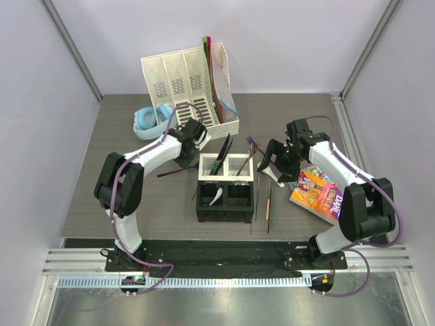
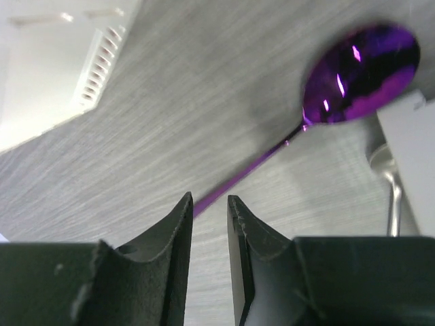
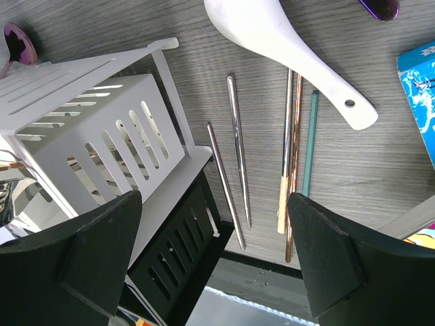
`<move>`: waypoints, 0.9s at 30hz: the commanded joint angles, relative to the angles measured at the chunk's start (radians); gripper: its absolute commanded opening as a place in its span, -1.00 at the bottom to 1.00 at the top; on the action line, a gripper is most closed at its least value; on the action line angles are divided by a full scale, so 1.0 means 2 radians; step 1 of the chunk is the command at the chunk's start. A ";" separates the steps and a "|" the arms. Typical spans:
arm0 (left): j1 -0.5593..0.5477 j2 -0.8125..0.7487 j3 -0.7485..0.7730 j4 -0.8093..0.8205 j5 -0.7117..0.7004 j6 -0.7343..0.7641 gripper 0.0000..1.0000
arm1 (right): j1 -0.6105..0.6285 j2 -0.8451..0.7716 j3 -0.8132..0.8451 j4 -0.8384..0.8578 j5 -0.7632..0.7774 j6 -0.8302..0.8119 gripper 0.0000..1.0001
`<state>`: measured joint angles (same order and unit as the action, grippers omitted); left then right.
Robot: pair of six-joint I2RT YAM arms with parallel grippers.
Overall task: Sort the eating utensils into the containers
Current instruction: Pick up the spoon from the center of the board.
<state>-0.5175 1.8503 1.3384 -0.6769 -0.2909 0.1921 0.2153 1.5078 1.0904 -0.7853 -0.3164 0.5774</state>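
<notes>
Left pincer (image 2: pixel 209 200): fingers fill the foreground of its wrist view. Jaws are parted by a narrow slit, wider than the thin handle running in between the tips, so nothing is clamped. The purple spoon (image 2: pixel 360 75) lies on the counter (image 2: pixel 170 102) just left of the caddy (image 1: pixel 224 214). Its long axis runs roughly along the counter's near edge, bowl end toward the caddy, handle toward the left edge.

Right pincer (image 3: pixel 214 204): jaws spread wide, holding nothing, hanging over the loose sticks right of the caddy. The metal chopsticks (image 3: pixel 234 156) and brown chopsticks (image 3: pixel 289 170) lie side by side, long axes near-to-far. A white soup spoon (image 3: pixel 285 41) lies beyond them on the counter, handle angled toward the book (image 3: pixel 418 88).
</notes>
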 commanded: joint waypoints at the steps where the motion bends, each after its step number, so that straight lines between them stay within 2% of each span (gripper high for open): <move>1: 0.003 0.011 0.010 -0.042 0.030 0.024 -0.42 | -0.001 -0.018 0.012 0.003 0.004 0.000 0.88; 5: 0.003 0.018 0.017 -0.050 0.043 0.033 -0.37 | -0.001 -0.021 0.007 0.003 0.003 0.003 0.87; 15: 0.016 0.067 0.076 -0.093 0.103 0.047 -0.39 | -0.001 -0.023 0.005 -0.001 0.001 0.006 0.88; 27: 0.023 0.100 0.090 -0.103 0.117 0.042 -0.42 | -0.003 -0.022 0.016 -0.014 0.007 0.001 0.88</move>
<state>-0.4812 2.0380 1.4887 -0.8562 -0.0914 0.2691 0.2153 1.4986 1.0901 -0.7956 -0.3141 0.5781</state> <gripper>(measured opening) 0.293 0.939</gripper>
